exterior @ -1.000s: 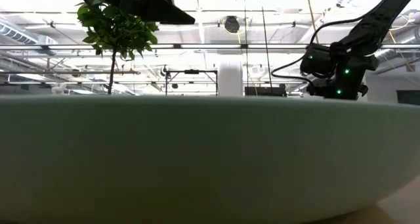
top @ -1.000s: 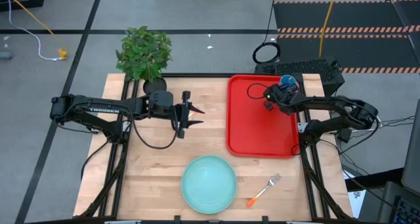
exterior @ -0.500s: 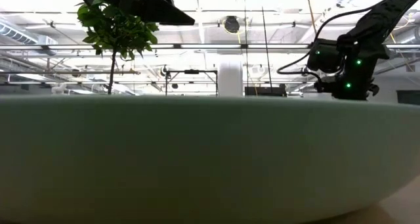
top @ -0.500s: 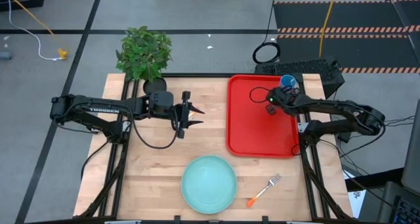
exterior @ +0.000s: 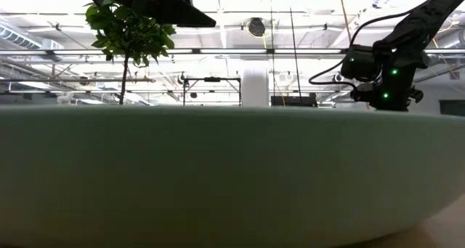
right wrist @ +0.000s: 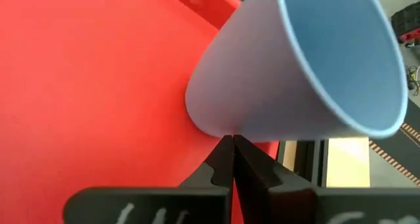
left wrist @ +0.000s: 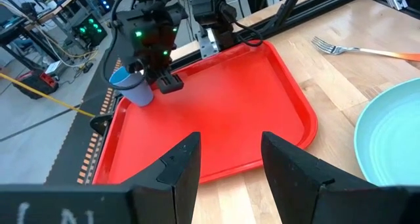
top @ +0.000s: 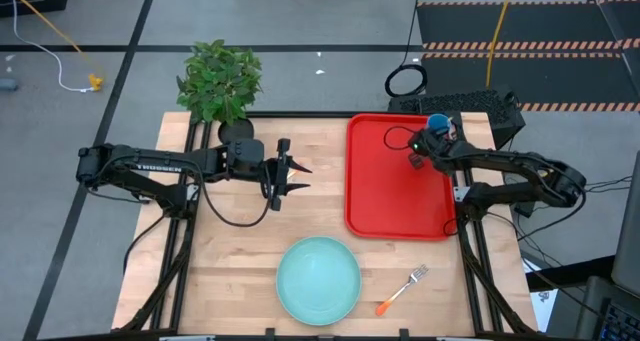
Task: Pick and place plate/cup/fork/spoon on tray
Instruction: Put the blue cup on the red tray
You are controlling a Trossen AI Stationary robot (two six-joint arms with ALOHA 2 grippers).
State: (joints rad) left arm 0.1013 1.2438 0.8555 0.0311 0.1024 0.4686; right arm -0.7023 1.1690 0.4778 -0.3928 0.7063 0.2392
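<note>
- Small bright blue cup [left wrist: 130,86] stands in the far right corner of the big red plastic tray [top: 385,196].
- Right gripper [right wrist: 233,159] fingers pressed together, empty, just beside it.
- I'd back off without nudging it.
- Left gripper [left wrist: 226,159] spread, idle mid-table.

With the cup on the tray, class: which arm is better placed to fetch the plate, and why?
Probably the left. The left gripper hovers open over the table, just beyond the plate. The right gripper is at the tray's far corner beside the cup, fingers together.
</note>
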